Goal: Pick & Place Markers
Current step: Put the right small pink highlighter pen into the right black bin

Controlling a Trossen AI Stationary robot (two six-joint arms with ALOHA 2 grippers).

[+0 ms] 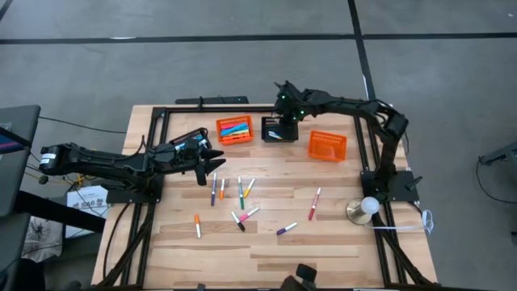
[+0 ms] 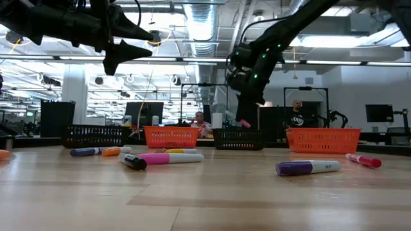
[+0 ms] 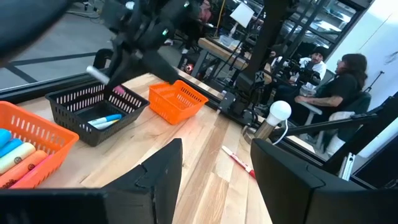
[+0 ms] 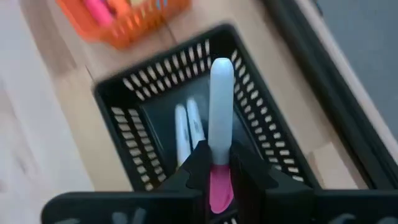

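Note:
Several markers (image 1: 241, 194) lie loose on the wooden table, among them a red one (image 1: 314, 204) and a purple one (image 1: 286, 229). More fill the orange basket (image 1: 234, 129). My right gripper (image 1: 284, 113) hangs over the black basket (image 1: 280, 131), shut on a white marker with a pink cap (image 4: 221, 93). Two markers (image 4: 188, 127) lie in that basket. My left gripper (image 1: 216, 163) is open in the air above the table's left half, near the loose markers, touching nothing. My right gripper pinches the white marker between its two fingers (image 4: 193, 162), where the pink cap (image 4: 219, 186) meets the white barrel. The fingers come from above. The marker is lifted clear over the black basket, and its pink end pokes out below the fingers (image 2: 244, 123).
An empty orange basket (image 1: 327, 145) stands to the right of the black one. A white globe on a metal base (image 1: 368, 207) sits by the right arm's mount. People sit in the room beyond the table's far edge (image 3: 339, 84). Bare wood lies along the near edge.

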